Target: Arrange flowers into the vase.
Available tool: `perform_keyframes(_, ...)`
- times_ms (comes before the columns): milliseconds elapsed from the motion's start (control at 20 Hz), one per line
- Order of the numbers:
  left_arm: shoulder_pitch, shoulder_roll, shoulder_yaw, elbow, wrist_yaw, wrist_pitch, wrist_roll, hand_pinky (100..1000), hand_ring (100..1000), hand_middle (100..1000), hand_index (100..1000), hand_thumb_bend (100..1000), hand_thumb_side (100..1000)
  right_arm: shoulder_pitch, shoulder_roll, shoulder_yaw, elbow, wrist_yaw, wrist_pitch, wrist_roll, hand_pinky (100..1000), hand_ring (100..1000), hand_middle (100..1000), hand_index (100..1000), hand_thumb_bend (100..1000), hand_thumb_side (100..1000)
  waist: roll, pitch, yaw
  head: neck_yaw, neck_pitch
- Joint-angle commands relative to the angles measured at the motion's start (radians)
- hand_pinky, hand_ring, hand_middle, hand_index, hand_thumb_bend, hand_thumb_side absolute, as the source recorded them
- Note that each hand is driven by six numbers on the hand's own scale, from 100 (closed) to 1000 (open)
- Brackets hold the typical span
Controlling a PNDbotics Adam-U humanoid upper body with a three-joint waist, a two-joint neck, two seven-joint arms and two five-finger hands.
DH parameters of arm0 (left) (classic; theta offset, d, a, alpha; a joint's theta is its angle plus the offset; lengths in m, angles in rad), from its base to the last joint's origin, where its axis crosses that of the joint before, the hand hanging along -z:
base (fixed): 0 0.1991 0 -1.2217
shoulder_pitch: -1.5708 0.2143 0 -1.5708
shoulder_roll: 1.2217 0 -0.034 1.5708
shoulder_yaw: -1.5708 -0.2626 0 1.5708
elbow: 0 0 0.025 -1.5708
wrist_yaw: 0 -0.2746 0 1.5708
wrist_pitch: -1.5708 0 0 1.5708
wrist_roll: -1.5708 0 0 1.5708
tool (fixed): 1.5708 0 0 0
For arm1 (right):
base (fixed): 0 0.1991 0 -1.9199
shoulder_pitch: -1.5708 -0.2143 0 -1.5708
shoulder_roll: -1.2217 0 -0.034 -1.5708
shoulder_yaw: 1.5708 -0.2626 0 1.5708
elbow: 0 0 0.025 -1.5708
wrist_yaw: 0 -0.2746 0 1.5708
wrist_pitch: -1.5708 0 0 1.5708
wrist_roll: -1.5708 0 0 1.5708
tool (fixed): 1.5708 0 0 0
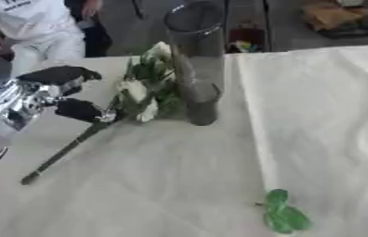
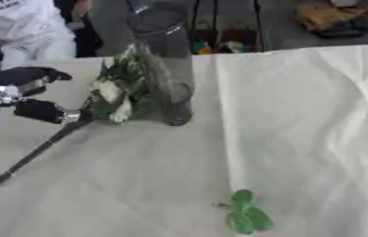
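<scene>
Soft daylight, overall blur, faint shadows

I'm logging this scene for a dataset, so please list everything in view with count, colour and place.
Vase: one, clear glass, tall, upright at table's far middle.
Flower stem: one, white blooms with green leaves, dark stalk, slanting left of the vase, blooms beside the glass.
Loose leaves: one small green sprig, lying near front edge, right of centre.
Tablecloth: one, off-white, creased, covering the table.
Left hand: one, black with silver, at left, fingers and thumb spread open beside the stalk just below the blooms.
Right hand: not in view.
</scene>
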Motion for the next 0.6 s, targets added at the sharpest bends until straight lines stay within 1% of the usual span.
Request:
perform_keyframes(50, -0.022, 0.011, -0.002, 0.025, -0.013, 0.002, -0.011, 987, 953, 938, 1000, 631, 771, -0.010, -0.011, 0.000, -0.018, -0.011, 0.001, 0.006, 761, 833, 616, 835, 100, 1000, 0.001, -0.015, -0.002, 0.006, -0.016)
perform_keyframes(300, -0.032, -0.006, -0.010, 0.069, -0.062, -0.019, 0.006, 980, 932, 915, 988, 619, 711, -0.011, -0.010, 0.001, -0.018, -0.014, 0.004, 0.011, 762, 834, 614, 835, 100, 1000, 0.003, -0.013, -0.006, 0.011, -0.023)
perform_keyframes(400, -0.035, -0.009, -0.016, 0.078, -0.097, -0.035, 0.009, 980, 923, 904, 982, 596, 688, -0.011, -0.010, 0.001, -0.018, -0.015, 0.004, 0.012, 762, 834, 613, 835, 100, 1000, 0.003, -0.012, -0.008, 0.012, -0.025)
perform_keyframes(550, -0.038, -0.017, -0.024, 0.086, -0.147, -0.061, 0.004, 972, 913, 893, 973, 593, 686, -0.011, -0.009, 0.002, -0.018, -0.016, 0.005, 0.015, 763, 835, 613, 835, 100, 1000, 0.003, -0.011, -0.009, 0.013, -0.027)
perform_keyframes(600, -0.040, -0.019, -0.025, 0.088, -0.161, -0.066, 0.003, 963, 904, 883, 964, 576, 674, -0.012, -0.008, 0.002, -0.018, -0.016, 0.006, 0.016, 764, 835, 612, 835, 100, 1000, 0.004, -0.010, -0.010, 0.014, -0.028)
